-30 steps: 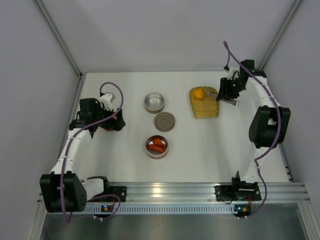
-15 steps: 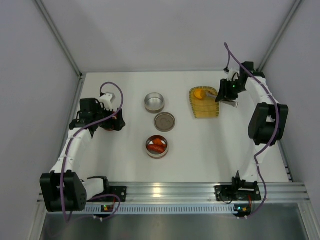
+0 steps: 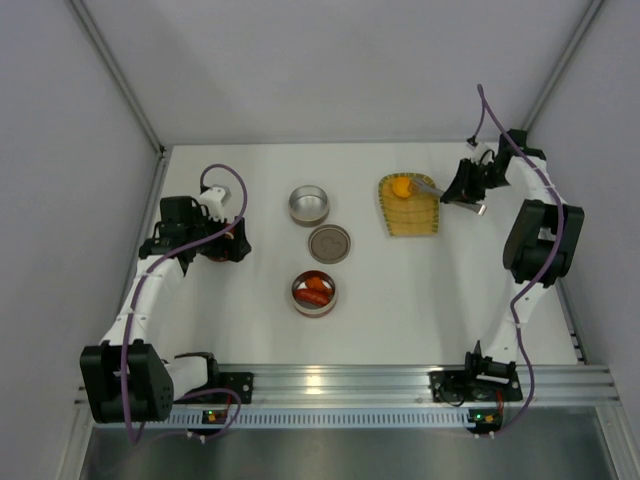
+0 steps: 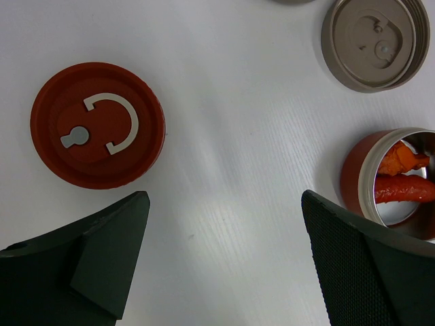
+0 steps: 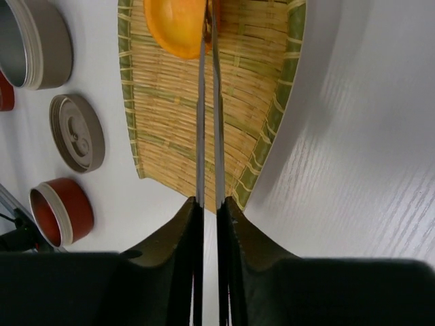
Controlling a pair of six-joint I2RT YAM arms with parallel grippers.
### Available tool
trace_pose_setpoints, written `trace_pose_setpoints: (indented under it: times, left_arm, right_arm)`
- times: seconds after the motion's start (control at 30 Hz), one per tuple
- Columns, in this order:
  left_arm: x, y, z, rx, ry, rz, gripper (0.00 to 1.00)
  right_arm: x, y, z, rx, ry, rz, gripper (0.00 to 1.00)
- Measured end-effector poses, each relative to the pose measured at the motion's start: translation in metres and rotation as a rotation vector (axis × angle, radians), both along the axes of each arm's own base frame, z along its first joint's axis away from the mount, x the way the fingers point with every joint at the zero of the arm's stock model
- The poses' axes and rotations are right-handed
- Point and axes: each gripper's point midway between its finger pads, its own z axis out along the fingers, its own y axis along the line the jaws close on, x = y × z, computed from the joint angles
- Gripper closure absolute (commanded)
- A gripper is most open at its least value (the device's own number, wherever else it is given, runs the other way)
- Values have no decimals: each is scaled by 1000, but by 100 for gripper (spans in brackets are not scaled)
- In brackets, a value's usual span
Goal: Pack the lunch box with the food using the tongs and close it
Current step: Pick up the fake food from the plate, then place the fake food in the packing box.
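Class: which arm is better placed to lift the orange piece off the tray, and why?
Right: the right gripper clamps the tongs, tips at the orange piece on the tray; the left gripper hangs open over a red lid.

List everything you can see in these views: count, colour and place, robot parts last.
table: one, white, under everything
woven tray: one, yellow-green, far right
orange piece: one, orange-yellow, on the tray
tongs: one, silver, over the tray, tips at the orange piece
empty tin: one, silver-grey, far centre
grey lid: one, grey-brown, between the tins
red tin: one, red-walled, near centre
food pieces: two, red sausage and orange piece, in the red tin
red lid: one, red, below the left gripper
left gripper: one, black, open, left side
right gripper: one, black, shut on the tongs
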Motion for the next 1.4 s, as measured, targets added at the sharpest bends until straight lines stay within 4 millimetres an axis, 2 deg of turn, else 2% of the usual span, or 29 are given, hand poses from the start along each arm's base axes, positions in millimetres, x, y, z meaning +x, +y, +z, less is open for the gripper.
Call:
trace_pose_setpoints:
  times: [0.1,0.23,0.33,0.43,0.63,0.7,0.77,0.97,1.0,1.03,1.07,1.2,1.4]
  left_arm:
    - [0,0,0,0,0,0,2]
    - [1,0,2,-2,-2,-2,1]
    - [2,0,3,-2,-6,-2,1]
    - [3,0,4,-2,-9,-2,2]
    - [3,0,4,-2,-9,-1,2]
    - [3,0,5,-4,-8,1,1]
    - [3,-1,5,-6,-7,3,2]
    - [3,-1,5,-12,-5,7,2]
    - [3,-1,5,-15,-4,8,2]
    - [2,-2,5,-17,-4,7,2]
    - [2,-2,5,-19,-3,6,2]
    - [2,-2,5,-21,-2,7,2]
    - [2,-3,5,-24,-1,9,2]
  right_arm:
    - [0,2,2,17,-2,5,100]
    - [-2,5,6,30,-7,11,100]
    - [-5,5,18,28,-24,16,100]
    - [-10,7,41,25,-64,26,100]
    - [-17,19,100,12,-202,57,100]
    - [-22,32,113,3,-230,83,100]
    - [-28,55,121,-6,-251,131,100]
    - [-52,148,125,-60,-281,335,100]
    - [-53,156,125,-74,-287,349,100]
    - [-58,175,127,-73,-302,393,100]
    - [-59,186,128,-82,-310,413,100]
    - [-59,210,122,-121,-326,450,100]
    - [-52,227,88,-198,-283,470,100]
